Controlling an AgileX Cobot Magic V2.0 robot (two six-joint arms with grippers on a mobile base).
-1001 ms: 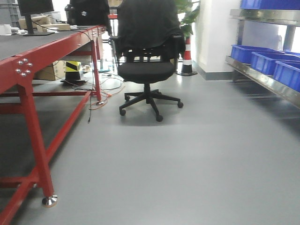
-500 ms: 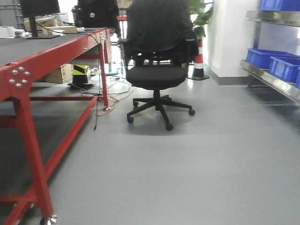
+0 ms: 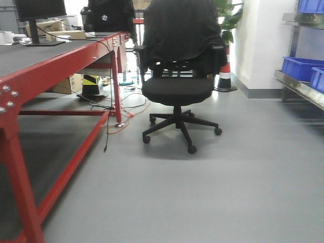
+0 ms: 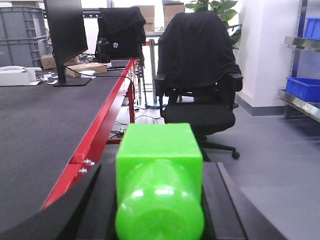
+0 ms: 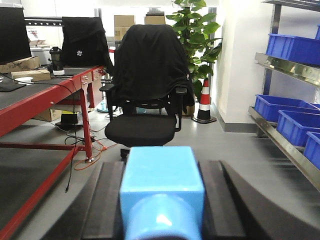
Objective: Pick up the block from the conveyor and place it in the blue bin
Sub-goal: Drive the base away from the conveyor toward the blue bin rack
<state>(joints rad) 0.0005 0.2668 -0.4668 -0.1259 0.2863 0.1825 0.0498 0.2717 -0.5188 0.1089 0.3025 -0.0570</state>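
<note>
The left gripper point(image 4: 159, 202) has its dark jaws closed against the sides of a green block point(image 4: 159, 150). The right gripper point(image 5: 162, 202) clamps a blue block point(image 5: 162, 172) the same way. Both blocks are off the conveyor point(image 3: 35, 53), which runs along at 9 o'clock. The bins point(image 3: 299, 68) sit on a shelf point(image 3: 298, 88) at 3 o'clock, well apart from either gripper.

The chair point(image 3: 177, 86) stands dead ahead at 12 o'clock, with cables point(image 3: 114, 119) trailing on the floor at 10 o'clock. A straight run would likely hit the chair, and the jolt could shake a block loose.

Against the earlier front views, the chair is larger and further right. The bins have slid towards the 3 o'clock edge, with fewer showing. The conveyor's near leg has moved off to 8 o'clock.
</note>
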